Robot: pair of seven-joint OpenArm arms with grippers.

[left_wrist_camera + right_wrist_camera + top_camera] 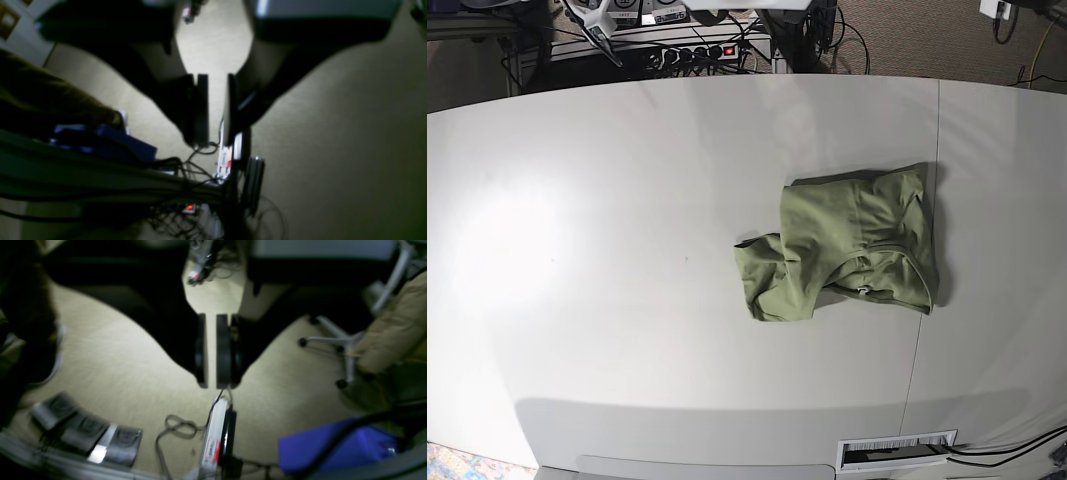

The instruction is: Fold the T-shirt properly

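The T-shirt (847,250) lies bunched and partly folded over itself on the white table (627,250), right of centre in the base view. It is olive green and wrinkled, and a lobe of it sticks out to the lower left. Neither arm shows in the base view. In the left wrist view my left gripper (215,143) hangs over beige carpet, its jaws nearly closed with nothing between them. My right gripper (211,386) also points at the floor, with only a slim gap between its pads and nothing in it. The shirt is out of both wrist views.
A cable slot (897,450) sits at the table's near edge, and a seam (932,200) runs down the table's right part. On the floor are foot pedals (86,433), a blue object (333,443), a chair base (337,343) and a tangle of cables (186,166).
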